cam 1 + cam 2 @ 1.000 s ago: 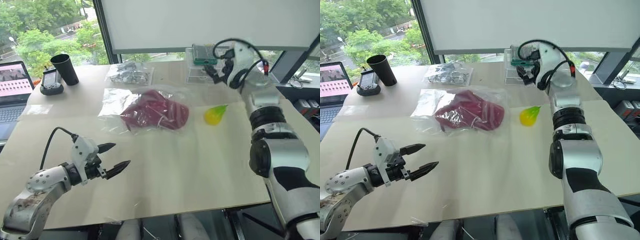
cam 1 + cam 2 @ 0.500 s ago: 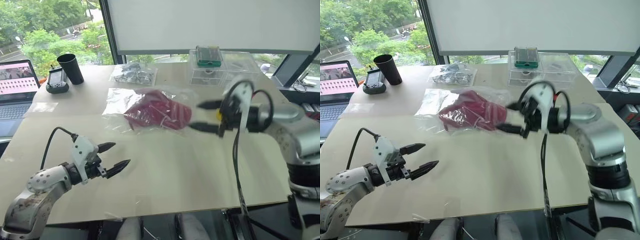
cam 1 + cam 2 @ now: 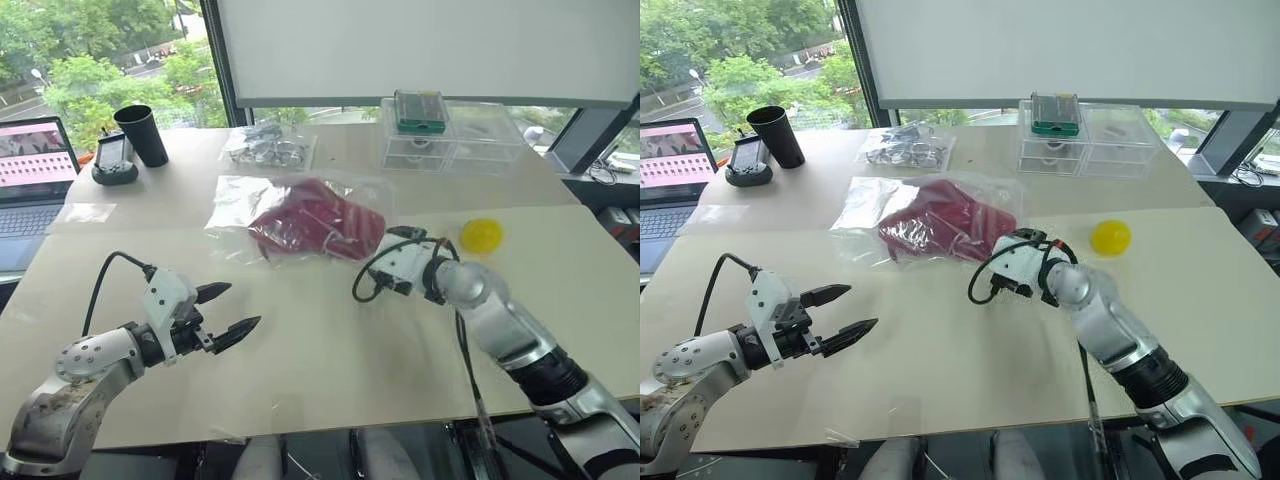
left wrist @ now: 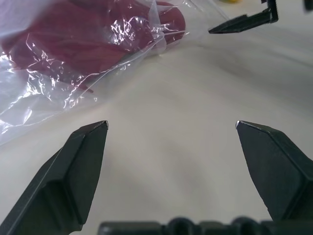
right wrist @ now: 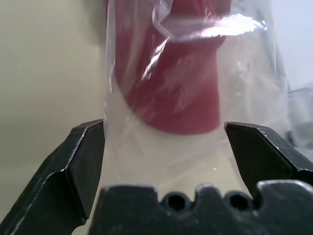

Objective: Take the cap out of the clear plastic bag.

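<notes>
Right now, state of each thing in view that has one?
cap: inside the bag, not out yet
clear plastic bag: lying flat on the table, crinkled
left gripper: open, empty, over bare table
right gripper: open, bag edge between its fingers, not closed on it
laptop: open, screen on
black cup: upright
yellow toy fruit: loose on the table

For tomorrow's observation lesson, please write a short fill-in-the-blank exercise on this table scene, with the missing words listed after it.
1. The cap lies inside the clear plastic ____.
2. The colour of the toy fruit is ____.
3. The right claw has its jaws ____ at the edge of the clear plastic bag.
4. The black cup stands next to a ____ at the table's left edge.

Missing words: bag; yellow; open; laptop
</notes>
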Tool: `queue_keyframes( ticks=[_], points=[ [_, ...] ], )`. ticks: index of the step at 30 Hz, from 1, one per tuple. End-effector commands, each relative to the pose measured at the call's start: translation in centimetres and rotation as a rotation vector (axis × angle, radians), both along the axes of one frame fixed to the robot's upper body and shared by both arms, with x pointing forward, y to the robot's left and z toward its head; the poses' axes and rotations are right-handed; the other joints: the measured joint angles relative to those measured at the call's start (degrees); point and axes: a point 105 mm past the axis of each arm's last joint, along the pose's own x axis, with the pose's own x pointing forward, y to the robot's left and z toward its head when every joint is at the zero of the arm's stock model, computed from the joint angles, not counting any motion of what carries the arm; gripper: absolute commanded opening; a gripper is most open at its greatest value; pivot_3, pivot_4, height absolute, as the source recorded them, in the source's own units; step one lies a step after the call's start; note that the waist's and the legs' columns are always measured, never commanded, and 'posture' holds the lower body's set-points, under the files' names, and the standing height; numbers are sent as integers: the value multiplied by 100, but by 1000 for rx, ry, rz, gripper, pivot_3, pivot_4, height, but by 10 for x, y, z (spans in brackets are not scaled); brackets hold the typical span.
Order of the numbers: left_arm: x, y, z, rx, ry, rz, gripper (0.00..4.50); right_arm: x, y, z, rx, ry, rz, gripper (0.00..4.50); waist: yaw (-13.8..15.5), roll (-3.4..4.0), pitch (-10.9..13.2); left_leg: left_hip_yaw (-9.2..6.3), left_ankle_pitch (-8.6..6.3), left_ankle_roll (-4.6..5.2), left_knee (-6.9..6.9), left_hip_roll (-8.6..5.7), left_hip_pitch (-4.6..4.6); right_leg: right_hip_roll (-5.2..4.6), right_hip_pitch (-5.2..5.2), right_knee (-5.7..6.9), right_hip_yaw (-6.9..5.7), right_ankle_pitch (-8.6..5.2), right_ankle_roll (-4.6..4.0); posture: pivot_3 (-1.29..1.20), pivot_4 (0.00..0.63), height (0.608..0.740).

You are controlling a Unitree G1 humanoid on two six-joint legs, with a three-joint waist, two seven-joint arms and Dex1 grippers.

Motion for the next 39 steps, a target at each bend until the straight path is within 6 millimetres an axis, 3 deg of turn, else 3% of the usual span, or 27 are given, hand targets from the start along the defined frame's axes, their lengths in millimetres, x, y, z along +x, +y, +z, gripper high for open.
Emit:
queue_keyframes(
  ticks=[1, 5, 10, 22, 30, 34, 39],
  points=[
    [1, 0, 7, 9, -32, 1, 4500, -7, 14, -8, -45, -4, 70, 4484, -12, 0, 0, -1, 0, 0, 0, 0, 1, 0, 2, 0, 0, 0, 0, 0, 150, 740],
    [2, 2, 8, 11, -34, 4, 4500, -9, 16, -9, -50, 20, 96, 4484, -41, -5, -3, 1, 0, 0, 2, 2, 10, 1, 9, 2, 2, 0, 0, 0, 150, 740],
    [2, 1, 8, 8, -34, 7, 4500, 11, 11, -6, -94, -75, 23, 4484, -42, -9, -6, 0, 0, 0, 2, 2, 12, 2, 11, 2, 1, 0, 0, 0, 150, 740],
    [5, -1, 12, 4, -48, 17, 4500, 64, 36, -8, -125, -235, -80, 4484, -60, -33, -19, 0, 1, -1, 1, 5, 24, 6, 16, 7, 3, 9, -12, 0, 150, 740],
    [5, 0, 13, 8, -53, 25, 4500, 66, 53, -19, -95, -215, -6, 4484, -73, -44, -26, -2, 1, -1, -5, 6, 31, 8, 22, 6, 3, 26, -42, 0, 150, 740],
    [4, 1, 13, 10, -53, 28, 4500, 64, 59, -20, -81, -223, 27, 3427, -117, -46, -27, -1, 1, -1, -13, 9, 46, 11, 29, 7, 5, 13, -24, 0, 150, 740],
    [3, 0, 12, 10, -51, 27, 4500, 66, 57, -18, -71, -236, 17, 1732, -144, -46, -26, -2, 1, -1, -19, 7, 42, 10, 23, 7, 8, 20, -38, 0, 150, 740]
  ],
)
